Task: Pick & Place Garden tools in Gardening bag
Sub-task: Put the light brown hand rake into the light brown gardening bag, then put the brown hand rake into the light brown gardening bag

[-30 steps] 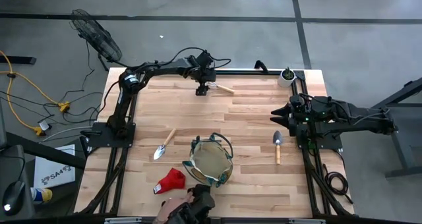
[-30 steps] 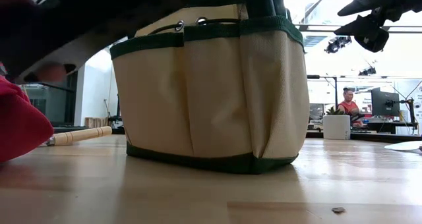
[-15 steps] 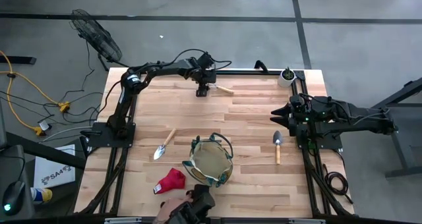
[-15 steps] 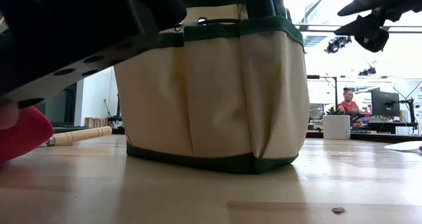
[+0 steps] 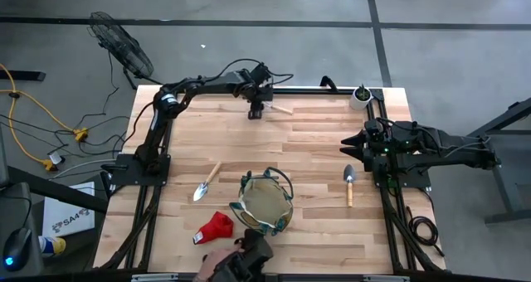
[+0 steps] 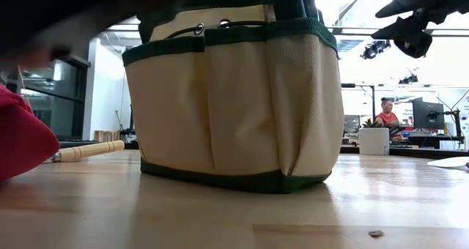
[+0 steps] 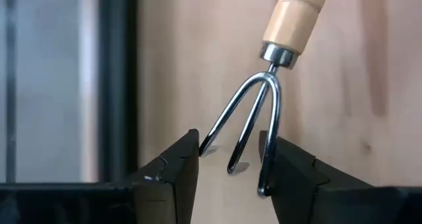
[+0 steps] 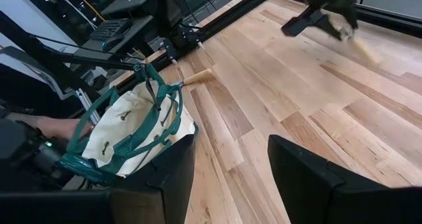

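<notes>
At the top middle of the high view, my left gripper [image 5: 256, 111] sits over the metal prongs of the mini rake [image 5: 280, 110], and my jaws are partly open with the prongs between them, not squeezed tight yet. The rake's wooden handle points away from my jaws toward the right. The gardening bag [image 5: 265, 202] waits far off at the bottom middle, and my right gripper [image 5: 352, 141] rests open at the right side.

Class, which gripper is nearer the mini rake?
Left. The left gripper has its fingers around the mini rake tines; the right gripper waits at the table's right edge.
</notes>
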